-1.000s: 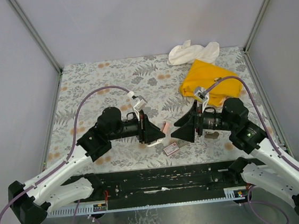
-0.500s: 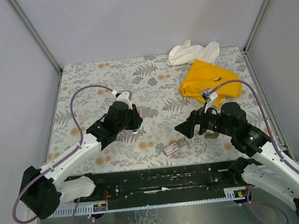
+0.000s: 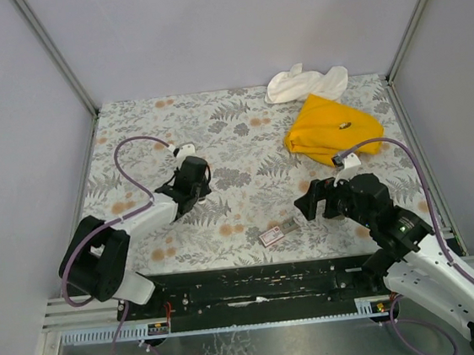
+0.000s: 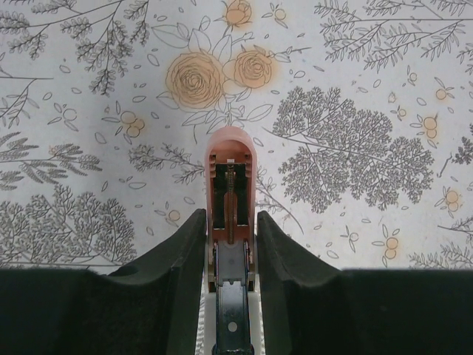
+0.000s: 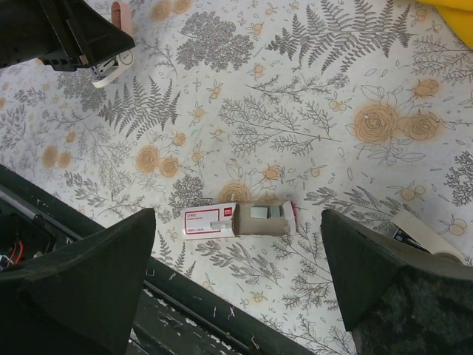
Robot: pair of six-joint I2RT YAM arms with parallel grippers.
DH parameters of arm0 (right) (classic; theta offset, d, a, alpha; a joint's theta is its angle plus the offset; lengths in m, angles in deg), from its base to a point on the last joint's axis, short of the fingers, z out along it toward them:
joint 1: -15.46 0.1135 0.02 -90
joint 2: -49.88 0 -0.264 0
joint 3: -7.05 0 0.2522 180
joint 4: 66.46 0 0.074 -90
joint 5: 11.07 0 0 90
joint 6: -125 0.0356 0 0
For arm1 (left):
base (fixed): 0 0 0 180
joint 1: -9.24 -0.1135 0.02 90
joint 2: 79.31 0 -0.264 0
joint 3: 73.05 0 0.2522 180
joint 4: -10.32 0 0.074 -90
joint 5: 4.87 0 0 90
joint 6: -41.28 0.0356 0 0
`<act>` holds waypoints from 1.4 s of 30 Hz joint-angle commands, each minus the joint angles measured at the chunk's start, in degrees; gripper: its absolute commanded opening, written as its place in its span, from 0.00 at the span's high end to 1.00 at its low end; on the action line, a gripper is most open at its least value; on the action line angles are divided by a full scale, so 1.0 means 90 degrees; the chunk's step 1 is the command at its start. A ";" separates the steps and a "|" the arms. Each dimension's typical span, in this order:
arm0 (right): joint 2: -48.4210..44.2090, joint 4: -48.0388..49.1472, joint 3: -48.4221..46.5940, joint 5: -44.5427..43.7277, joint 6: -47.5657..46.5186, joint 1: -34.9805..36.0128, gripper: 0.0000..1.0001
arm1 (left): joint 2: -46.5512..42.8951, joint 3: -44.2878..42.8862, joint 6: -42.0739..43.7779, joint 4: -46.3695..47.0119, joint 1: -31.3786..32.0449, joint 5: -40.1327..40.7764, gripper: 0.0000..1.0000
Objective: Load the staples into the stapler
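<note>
In the left wrist view my left gripper (image 4: 231,240) is shut on a salmon-pink stapler (image 4: 231,181). The stapler's top is swung open and its metal channel shows between the pads. Seen from above, that gripper (image 3: 190,172) hovers over the left middle of the table. The staples (image 5: 211,220) are a small pink box with a white label, its tan inner piece (image 5: 266,220) slid out to the right. The box (image 3: 270,236) lies near the front rail. My right gripper (image 5: 238,237) hangs above it, open wide with nothing between its fingers, and it stands just right of the box (image 3: 312,201).
A yellow cloth (image 3: 329,125) and a white cloth (image 3: 305,81) lie at the back right. The black rail (image 3: 256,281) runs along the table's front edge, close to the box. A pale flat object (image 5: 421,237) lies beside my right finger.
My left arm has swung back and to the left, carrying the stapler away from the centre. The right gripper has opened wide and drawn back to the right of the box.
</note>
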 commanded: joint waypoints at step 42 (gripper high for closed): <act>-0.0155 -0.0188 -0.0170 -0.0586 0.0034 0.0002 0.01 | -0.0343 0.0695 0.0114 0.0749 -0.0010 -0.0292 0.18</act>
